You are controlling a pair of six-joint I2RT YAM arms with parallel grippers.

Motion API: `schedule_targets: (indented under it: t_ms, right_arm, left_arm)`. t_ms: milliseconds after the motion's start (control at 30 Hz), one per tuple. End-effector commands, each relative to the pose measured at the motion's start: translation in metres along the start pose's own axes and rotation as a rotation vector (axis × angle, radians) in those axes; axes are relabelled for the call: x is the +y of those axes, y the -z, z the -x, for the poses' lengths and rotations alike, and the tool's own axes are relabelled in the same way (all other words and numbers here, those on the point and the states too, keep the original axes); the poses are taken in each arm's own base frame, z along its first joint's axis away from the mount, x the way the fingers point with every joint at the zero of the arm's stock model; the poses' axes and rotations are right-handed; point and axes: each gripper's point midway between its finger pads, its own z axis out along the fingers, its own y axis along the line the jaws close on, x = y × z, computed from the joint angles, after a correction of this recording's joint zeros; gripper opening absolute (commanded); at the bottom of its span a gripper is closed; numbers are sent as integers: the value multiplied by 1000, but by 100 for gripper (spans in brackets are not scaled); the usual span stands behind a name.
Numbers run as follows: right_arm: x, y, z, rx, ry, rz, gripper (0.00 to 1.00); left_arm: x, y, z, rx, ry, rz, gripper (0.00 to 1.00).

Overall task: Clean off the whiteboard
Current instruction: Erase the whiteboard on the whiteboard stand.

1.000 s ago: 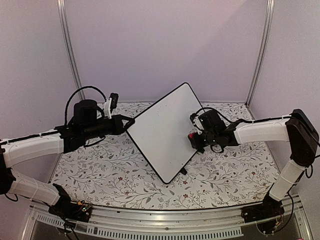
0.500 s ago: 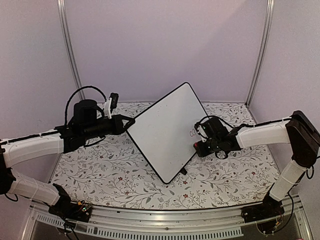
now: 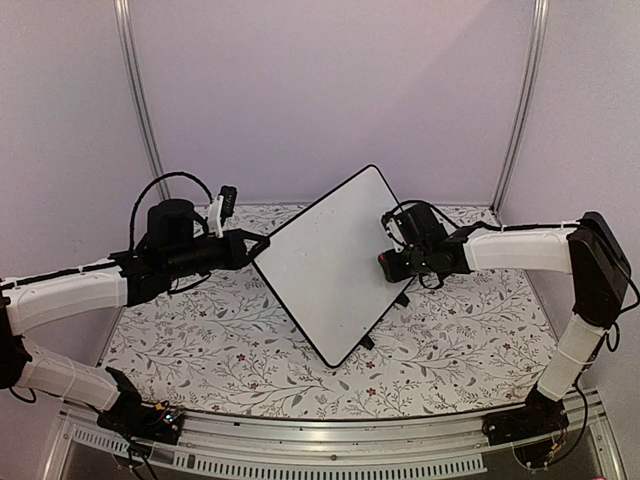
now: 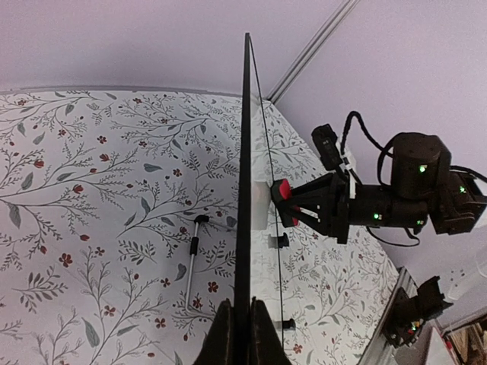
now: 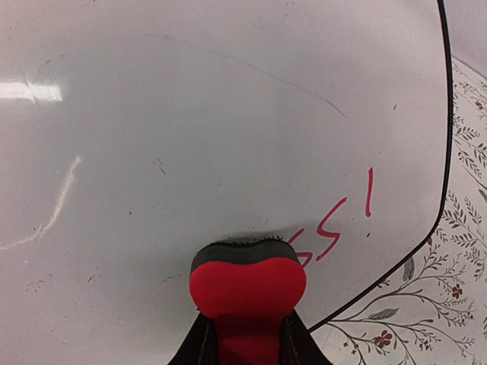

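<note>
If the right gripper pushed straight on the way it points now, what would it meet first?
The whiteboard: the red eraser held in the right gripper already looks pressed against its white face, just beside the red writing.

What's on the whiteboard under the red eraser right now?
Red strokes show on the whiteboard just right of the eraser, the nearest meeting its edge. Whatever lies beneath the pad itself is covered.

The white-sleeved left arm [image 3: 70, 298] and right arm [image 3: 520, 255] have black joints. Thin black cables [image 3: 160, 182] loop over both wrists; green lights [image 4: 421, 168] dot the right.
</note>
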Motion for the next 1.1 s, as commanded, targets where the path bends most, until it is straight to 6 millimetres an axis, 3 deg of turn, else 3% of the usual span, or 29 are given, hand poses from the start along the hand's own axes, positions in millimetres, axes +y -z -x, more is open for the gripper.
schedule_targets:
  t_ms: [0, 133, 400, 567, 933, 1067]
  right_arm:
    - [5, -4, 19, -37, 4, 17, 23]
    - [9, -4, 16, -27, 3, 40, 23]
    - [14, -10, -26, 39, 1, 100, 22]
    - [16, -4, -40, 47, -3, 112, 22]
    - [-1, 3, -71, 82, -7, 56, 22]
    - [-14, 5, -72, 83, -23, 5, 22]
  left_arm:
    - [-21, -2, -13, 59, -105, -105, 0]
    - [-22, -1, -13, 57, -106, -105, 0]
    - [-22, -1, -13, 57, -106, -107, 0]
    - [-22, -1, -14, 59, -106, -106, 0]
    - [-21, -2, -14, 59, -105, -103, 0]
    - [-21, -2, -14, 61, -105, -102, 0]
